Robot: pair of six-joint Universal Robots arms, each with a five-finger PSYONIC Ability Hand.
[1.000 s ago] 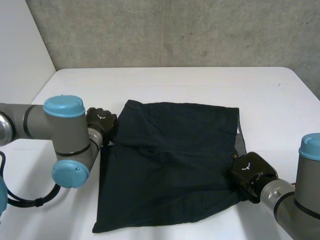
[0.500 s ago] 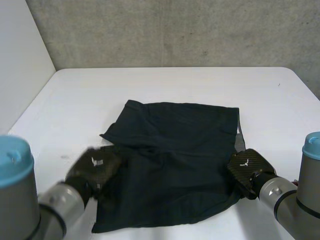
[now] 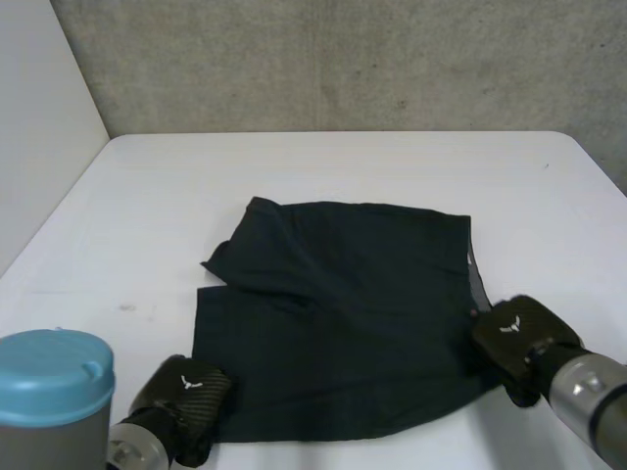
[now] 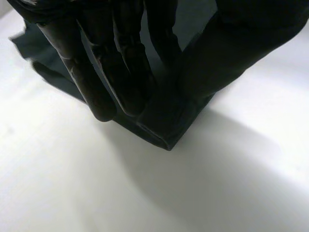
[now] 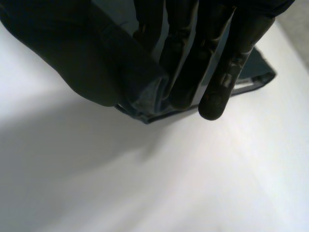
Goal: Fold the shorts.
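Observation:
Dark navy shorts (image 3: 343, 313) lie spread flat on the white table (image 3: 323, 166), with the gap between the legs showing as a notch in their left edge. My left hand (image 3: 184, 392) is at the near left corner. In the left wrist view its fingers (image 4: 116, 63) and thumb pinch that corner of the shorts (image 4: 161, 130), which hangs just above the table. My right hand (image 3: 519, 338) is at the near right corner. In the right wrist view its fingers (image 5: 227, 63) and thumb are pressed together on the hem of the shorts (image 5: 149, 108).
A grey wall (image 3: 343, 59) runs behind the table's far edge. White tabletop lies bare on all sides of the shorts. My left arm's light-blue cap (image 3: 54, 377) sits low at the near left.
My left hand has come from the shorts' left edge down to the near left corner and closed on it. My right hand has drawn the near right corner slightly outward.

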